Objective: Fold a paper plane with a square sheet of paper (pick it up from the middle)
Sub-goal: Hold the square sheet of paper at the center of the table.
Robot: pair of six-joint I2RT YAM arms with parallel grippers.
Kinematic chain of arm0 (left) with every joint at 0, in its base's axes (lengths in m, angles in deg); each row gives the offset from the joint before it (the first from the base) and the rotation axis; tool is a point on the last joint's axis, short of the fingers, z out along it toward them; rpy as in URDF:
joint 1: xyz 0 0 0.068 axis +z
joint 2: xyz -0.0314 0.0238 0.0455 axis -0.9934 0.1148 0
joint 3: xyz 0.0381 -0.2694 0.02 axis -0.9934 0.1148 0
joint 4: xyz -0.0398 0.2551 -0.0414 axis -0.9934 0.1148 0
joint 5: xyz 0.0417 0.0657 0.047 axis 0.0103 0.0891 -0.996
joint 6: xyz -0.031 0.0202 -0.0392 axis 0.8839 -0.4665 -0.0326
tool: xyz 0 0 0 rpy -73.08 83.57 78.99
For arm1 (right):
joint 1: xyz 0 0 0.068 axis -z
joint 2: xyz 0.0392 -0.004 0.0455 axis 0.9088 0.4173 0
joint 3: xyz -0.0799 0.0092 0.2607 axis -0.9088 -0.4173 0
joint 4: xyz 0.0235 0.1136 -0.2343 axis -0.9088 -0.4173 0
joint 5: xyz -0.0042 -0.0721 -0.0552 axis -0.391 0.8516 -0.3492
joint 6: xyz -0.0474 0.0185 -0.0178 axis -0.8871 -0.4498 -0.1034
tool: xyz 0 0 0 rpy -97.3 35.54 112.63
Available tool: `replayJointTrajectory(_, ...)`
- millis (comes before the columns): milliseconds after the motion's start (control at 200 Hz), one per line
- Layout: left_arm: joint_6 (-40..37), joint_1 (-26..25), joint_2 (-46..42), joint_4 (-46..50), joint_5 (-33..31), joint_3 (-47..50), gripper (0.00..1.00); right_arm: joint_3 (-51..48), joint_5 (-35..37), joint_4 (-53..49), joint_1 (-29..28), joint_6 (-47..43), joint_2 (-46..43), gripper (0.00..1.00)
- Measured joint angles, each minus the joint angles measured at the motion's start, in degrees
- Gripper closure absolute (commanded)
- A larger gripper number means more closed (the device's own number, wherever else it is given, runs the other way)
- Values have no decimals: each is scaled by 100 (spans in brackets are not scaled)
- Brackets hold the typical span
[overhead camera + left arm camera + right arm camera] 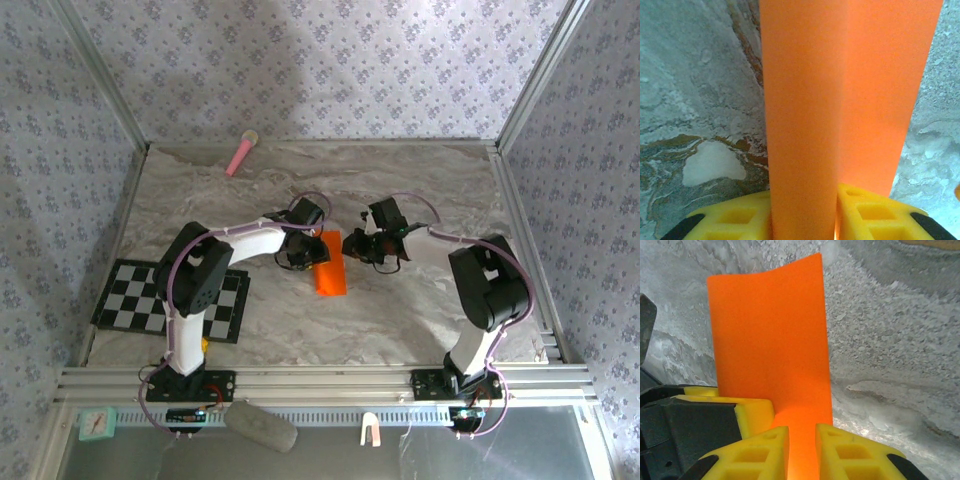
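paper (331,270) | orange, folded | held: left pincer (803,217)

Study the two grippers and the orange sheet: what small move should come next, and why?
Probably ease the square sheet of paper down against the table to press the fold. Only the left gripper pinches it, and it looks bent over rather than sharply creased.

No text, label, brand, number or sign can be read anywhere, and the paper (331,272) itself is plain orange, bearing no print.
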Motion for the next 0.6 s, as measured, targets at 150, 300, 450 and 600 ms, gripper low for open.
replayJointTrajectory(150,15,0,0,0,0,0,66,7,-31,2,-9,2,11,79)
replayJointTrajectory(300,17,-17,7,0,-17,-2,65,74,-74,0,-11,-2,57,80)
replayJointTrajectory(450,44,-26,39,0,-42,0,65,149,-125,4,-46,-11,195,81)
replayJointTrajectory(600,85,-33,44,0,-59,0,65,166,-177,0,-101,-13,328,81)
